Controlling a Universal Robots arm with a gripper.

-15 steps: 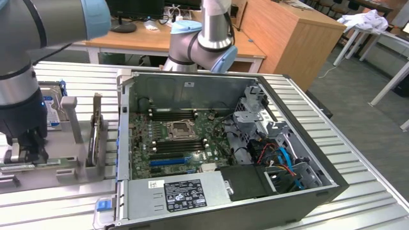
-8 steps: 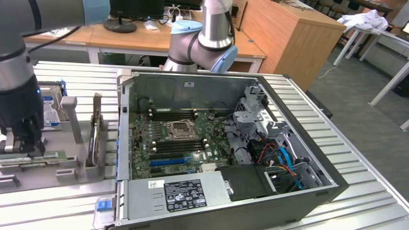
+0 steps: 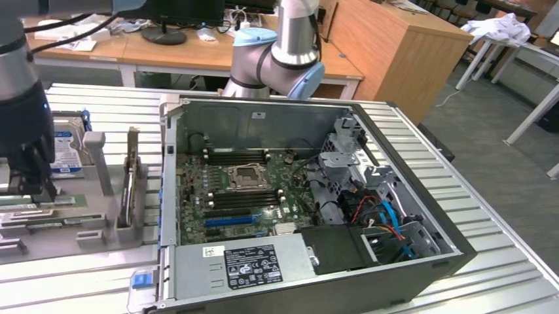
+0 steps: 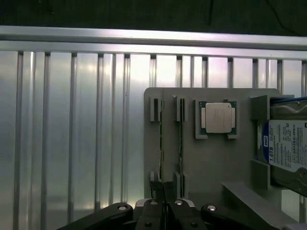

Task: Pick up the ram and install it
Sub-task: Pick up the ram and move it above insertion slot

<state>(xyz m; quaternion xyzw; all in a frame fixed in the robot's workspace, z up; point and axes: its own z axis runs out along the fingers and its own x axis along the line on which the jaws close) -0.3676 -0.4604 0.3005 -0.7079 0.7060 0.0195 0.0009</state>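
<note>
Green ram (image 4: 161, 143) sits pinched edge-on in the clenched gripper (image 4: 163, 191) — already lifted clear of the grey holder's (image 4: 211, 163) slots.

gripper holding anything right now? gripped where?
The gripper looks shut on the ram, pinching its thin upper edge; the stick hangs on edge above the grey holder.

Before me a ribbed silver metal table (image 3: 506, 261), light wooden desks (image 3: 175, 55) behind, a wooden cabinet (image 3: 402, 52), grey floor (image 3: 498, 163) beyond
</note>
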